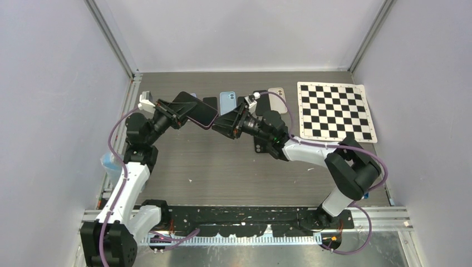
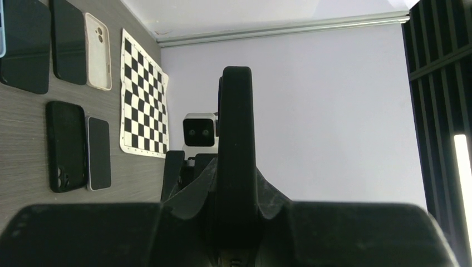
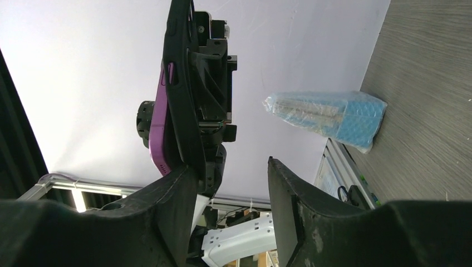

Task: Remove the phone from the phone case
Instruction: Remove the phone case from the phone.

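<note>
Clamping black phone case (image 2: 236, 128), left gripper (image 1: 179, 114) clenched, purple phone (image 3: 160, 133) inside, right gripper (image 3: 231, 169) released alongside

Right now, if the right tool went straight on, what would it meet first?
Probably the cased phone clamped in the left tool; its edge sits just ahead of one finger, not the open gap, though depth is unclear.

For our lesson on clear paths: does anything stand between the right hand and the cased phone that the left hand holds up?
Nothing visible does. The open right hand sits right at one end of the phone case. The left hand clamps the case in the air, with the purple phone showing along its edge.
</note>
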